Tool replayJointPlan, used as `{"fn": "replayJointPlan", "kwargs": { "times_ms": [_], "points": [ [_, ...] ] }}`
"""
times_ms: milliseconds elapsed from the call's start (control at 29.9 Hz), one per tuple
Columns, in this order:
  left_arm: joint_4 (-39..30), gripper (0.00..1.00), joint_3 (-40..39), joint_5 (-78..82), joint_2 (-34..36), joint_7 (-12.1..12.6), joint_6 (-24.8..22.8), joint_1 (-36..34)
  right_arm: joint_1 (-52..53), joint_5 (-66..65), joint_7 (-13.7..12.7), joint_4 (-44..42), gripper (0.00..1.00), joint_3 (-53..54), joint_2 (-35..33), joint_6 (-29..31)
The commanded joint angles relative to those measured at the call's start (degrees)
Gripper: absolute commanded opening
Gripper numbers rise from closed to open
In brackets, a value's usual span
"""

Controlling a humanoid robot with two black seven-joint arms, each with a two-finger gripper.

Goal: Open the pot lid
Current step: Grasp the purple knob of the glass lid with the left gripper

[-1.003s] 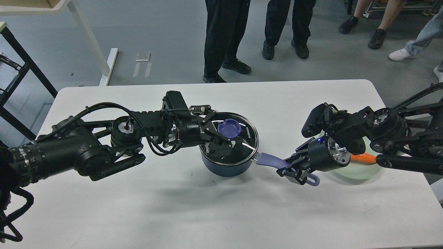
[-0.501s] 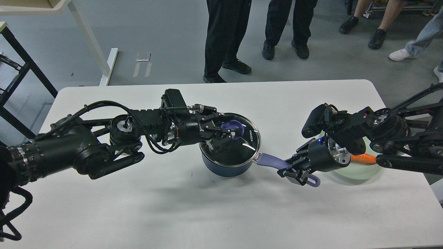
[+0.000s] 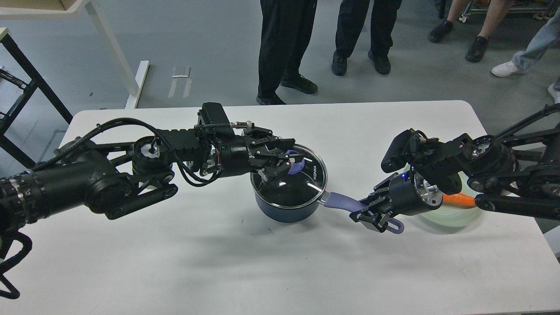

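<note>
Pot lid (image 3: 292, 181), frame centre, seated on pot (image 3: 286, 210) | our left tool (image 3: 286, 164) reaches over its knob (image 3: 296, 162) | our right tool (image 3: 372, 214) grips pot handle (image 3: 345, 203)

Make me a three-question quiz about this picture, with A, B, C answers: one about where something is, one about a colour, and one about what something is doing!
1. Where is the orange carrot?
A. In the pale green round plate, at the right of the white table
B. Inside the pot
C. On the floor

2. What colour is the long handle of the dark blue metal pot?
A. Red
B. Purple
C. Yellow

3. What is the left gripper doing?
A. Resting open on the table
B. Holding the carrot
C. Reaching over the purple round knob on the glass pot lid

Answers:
1. A, the carrot lies in the plate behind the right arm.
2. B, the handle sticks out purple toward the right gripper, which clamps it.
3. C, its fingers are over the knob, with the lid on the pot.
</note>
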Motion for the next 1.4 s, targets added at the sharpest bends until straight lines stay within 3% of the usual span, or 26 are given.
{"fn": "replayJointPlan", "kwargs": {
  "times_ms": [0, 100, 167, 702, 1036, 1237, 1370],
  "points": [
    [0.0, 0.43, 0.0, 0.0, -0.1, 0.0, 0.0, 0.3, 0.0, 0.0, 0.0, 0.0, 0.25, 0.0, -0.1, 0.0],
    [-0.1, 0.52, 0.0, 0.0, -0.1, -0.1, -0.1, 0.2, -0.1, 0.0, 0.0, 0.0, 0.25, 0.0, -0.1, 0.0],
    [-0.1, 0.72, 0.0, 0.0, -0.2, 0.0, -0.1, 0.2, -0.1, 0.0, 0.0, 0.0, 0.25, 0.0, -0.1, 0.0],
    [0.5, 0.78, 1.7, 0.0, -1.2, 0.2, 0.0, 0.9, -0.6, 0.0, 0.0, 0.0, 0.25, 0.0, -0.1, 0.0],
    [1.0, 0.77, 2.4, 0.2, -1.1, 0.1, 0.2, 1.9, -0.7, 0.0, 0.0, 0.0, 0.25, 0.0, -0.1, 0.0],
    [1.0, 0.51, 2.4, 0.3, -0.8, -0.1, 0.5, 1.9, -0.5, 0.1, 0.0, 0.0, 0.26, 0.0, -0.1, 0.0],
    [1.0, 0.44, 2.3, 0.3, -0.5, -0.1, 0.5, 1.9, -0.4, 0.1, 0.0, 0.1, 0.27, 0.0, -0.1, 0.0]
  ]
}}
